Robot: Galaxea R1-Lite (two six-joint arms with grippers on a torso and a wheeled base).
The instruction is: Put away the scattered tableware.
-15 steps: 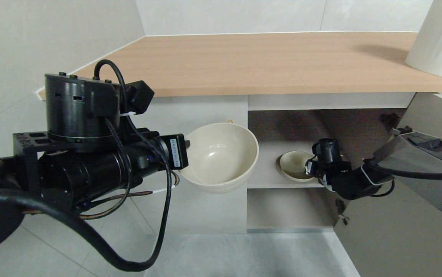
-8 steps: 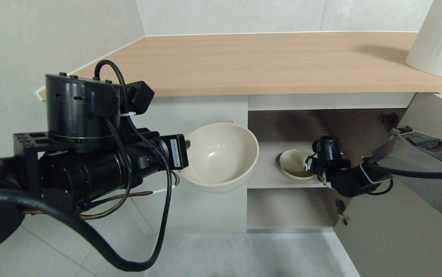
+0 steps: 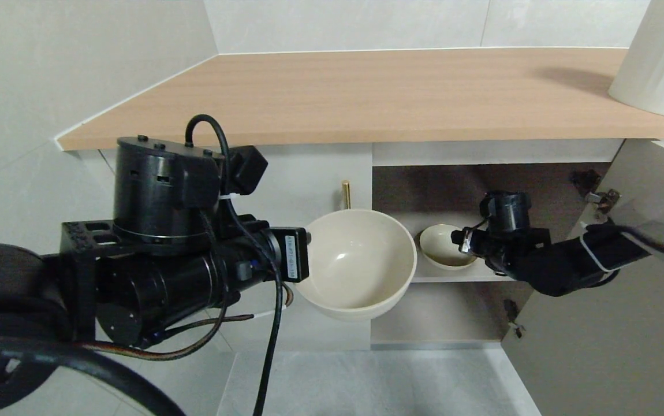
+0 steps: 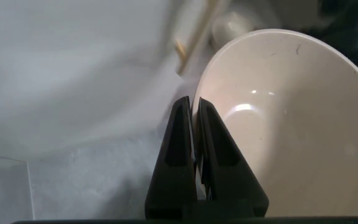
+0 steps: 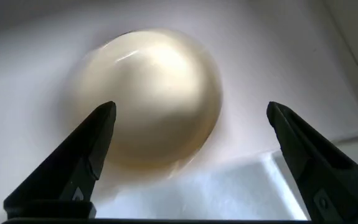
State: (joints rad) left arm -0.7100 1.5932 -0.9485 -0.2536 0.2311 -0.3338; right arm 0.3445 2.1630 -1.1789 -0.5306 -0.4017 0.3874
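Note:
My left gripper (image 3: 308,254) is shut on the rim of a large cream bowl (image 3: 358,263), holding it upright in the air in front of the closed cabinet door, beside the open compartment. In the left wrist view the two fingers (image 4: 180,134) pinch the large bowl's (image 4: 291,124) rim. A small cream bowl (image 3: 444,245) rests on the cabinet's middle shelf (image 3: 459,277). My right gripper (image 3: 462,241) is open just to the right of it. The right wrist view shows the small bowl (image 5: 147,99) on the shelf between the wide-apart fingers (image 5: 85,155).
The cabinet door (image 3: 597,335) stands open on the right, close to my right arm. A gold handle (image 3: 346,193) sticks out of the closed door behind the large bowl. A white ribbed vessel (image 3: 661,63) stands on the wooden counter (image 3: 395,92). The lower shelf (image 3: 430,315) is bare.
My left arm has carried the large bowl to the right and lower, nearer the open compartment. My right arm has risen and drawn back slightly; the small bowl stays on the shelf.

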